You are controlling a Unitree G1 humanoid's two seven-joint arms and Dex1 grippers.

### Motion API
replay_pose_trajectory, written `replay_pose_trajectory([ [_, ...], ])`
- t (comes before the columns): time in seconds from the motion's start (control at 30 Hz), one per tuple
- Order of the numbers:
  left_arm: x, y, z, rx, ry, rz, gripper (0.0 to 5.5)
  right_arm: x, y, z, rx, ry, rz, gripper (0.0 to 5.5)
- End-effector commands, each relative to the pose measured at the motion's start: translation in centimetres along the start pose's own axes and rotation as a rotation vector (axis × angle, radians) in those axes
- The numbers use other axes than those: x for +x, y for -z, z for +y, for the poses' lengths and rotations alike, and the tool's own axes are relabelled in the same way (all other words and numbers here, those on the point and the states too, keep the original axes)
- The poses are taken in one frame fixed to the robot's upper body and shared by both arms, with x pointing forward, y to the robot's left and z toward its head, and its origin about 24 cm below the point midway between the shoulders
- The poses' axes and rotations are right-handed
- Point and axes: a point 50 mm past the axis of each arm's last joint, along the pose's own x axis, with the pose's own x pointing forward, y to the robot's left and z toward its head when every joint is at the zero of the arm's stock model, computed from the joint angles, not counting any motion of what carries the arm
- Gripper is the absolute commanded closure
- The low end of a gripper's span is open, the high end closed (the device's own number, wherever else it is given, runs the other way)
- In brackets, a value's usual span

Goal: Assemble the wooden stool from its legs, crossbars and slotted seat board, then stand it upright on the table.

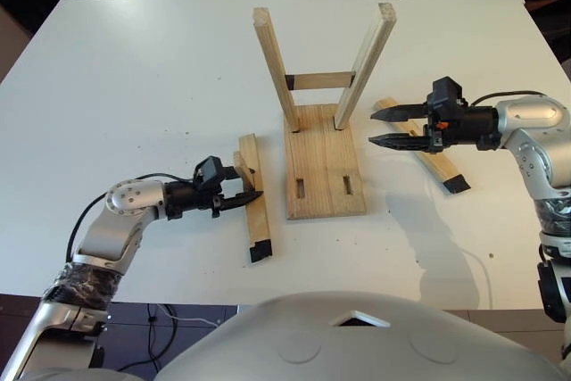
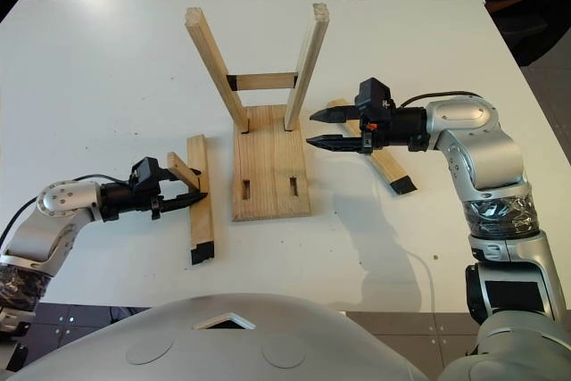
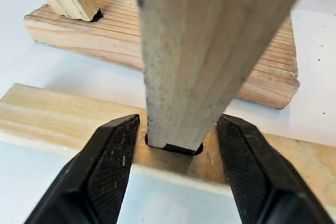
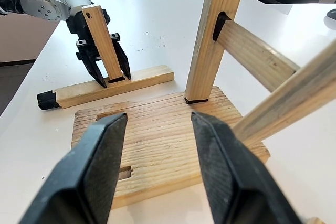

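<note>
Left tool [image 3: 178, 123] brackets the crossbar [image 3: 210, 35], perhaps touching; right tool [image 4: 157, 121] gapes empty.

Seat board [image 1: 326, 171] lies on tabletop [image 1: 134, 86]. Upright legs [image 1: 274, 60] stand on its far end; loose leg [image 1: 256, 220] left, second leg [image 1: 446, 171] right.

No text, number, label or sign can be read anywhere. The seat board [image 1: 323, 176] and the standing legs [image 1: 275, 64] show plain wood grain. The worktop [image 1: 134, 86] is plain white. Any marking on the dark casings of the left end effector [image 1: 254, 195] and the right end effector [image 1: 373, 127] is too small to read.
</note>
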Motion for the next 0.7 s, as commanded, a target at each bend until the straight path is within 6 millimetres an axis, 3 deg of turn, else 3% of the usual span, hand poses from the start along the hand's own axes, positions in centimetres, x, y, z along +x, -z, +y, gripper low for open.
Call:
replay_pose_trajectory([
  [0.03, -2.0, -4.1, -1.0, 0.054, 0.026, -0.088, 2.82, -0.2, -0.3, 0.0, -0.022, 0.009, -0.001, 3.25],
  [0.37, -3.9, -13.6, -1.9, 0.187, -0.021, -0.425, 2.82, -0.2, -0.4, 0.1, -0.024, 0.027, -0.018, 3.25],
  [0.47, -3.6, -14.9, -1.3, 0.168, -0.063, -0.496, 2.82, -0.1, -0.4, 0.1, -0.024, 0.028, -0.02, 3.25],
  [0.7, -2.1, -15.6, -0.5, 0.11, -0.136, -0.514, 2.82, 0.0, -0.5, 0.1, -0.028, 0.02, -0.025, 3.25],
])
